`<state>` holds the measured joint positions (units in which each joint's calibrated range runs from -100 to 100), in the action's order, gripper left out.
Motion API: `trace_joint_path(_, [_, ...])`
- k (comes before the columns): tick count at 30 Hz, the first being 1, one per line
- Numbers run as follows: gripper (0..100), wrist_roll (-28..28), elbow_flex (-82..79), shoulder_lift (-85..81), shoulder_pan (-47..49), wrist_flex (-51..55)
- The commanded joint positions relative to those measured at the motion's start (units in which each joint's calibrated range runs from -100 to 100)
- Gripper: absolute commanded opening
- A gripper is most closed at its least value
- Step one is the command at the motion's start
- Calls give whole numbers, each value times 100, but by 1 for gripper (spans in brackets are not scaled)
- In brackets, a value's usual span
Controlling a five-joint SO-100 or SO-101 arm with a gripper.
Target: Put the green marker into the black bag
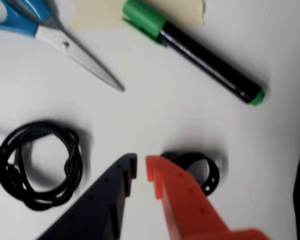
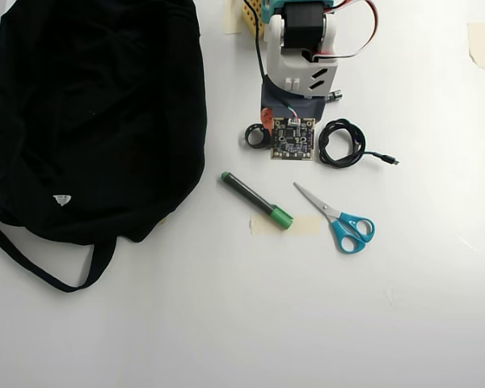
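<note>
A: Which step are we at?

B: Pre-grasp, I'd say. The gripper point(image 1: 141, 167) sits at bottom centre of the wrist view, jaws nearly closed w/ just a narrow gap, holding nothing. The green marker point(image 1: 192, 51) lies diagonally across the upper right of that view, well clear of the tips, green cap to the upper left.

A: And the bag?

B: The black bag point(image 2: 89, 113) fills the upper left of the overhead view, lying flat; can't tell where its opening is. The marker point(image 2: 255, 200) sits mid-frame there, near the bag's right edge, not touching.

A: Next move?

B: Probably open the jaws wider, reach fwd over the barrel, line up across it, then close. Clutter is close: scissors point(image 1: 55, 37) at upper left of the wrist view, a coiled black cable point(image 1: 37, 165) at left, a small black ring point(image 1: 200, 170) just beside the orange finger.

A: Surface, room?

B: Plain white table point(image 2: 242, 323), evenly lit, w/ a strip of beige tape point(image 2: 303, 225) under the marker's cap end. Nothing of the room shows beyond the table.
</note>
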<state>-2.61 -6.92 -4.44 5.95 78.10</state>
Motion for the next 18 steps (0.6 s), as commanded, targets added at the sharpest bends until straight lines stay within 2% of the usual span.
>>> trace_joint_path(1, [2, 20, 261, -162, 41, 226])
trace_joint_path(18, [2, 25, 270, -170, 93, 174])
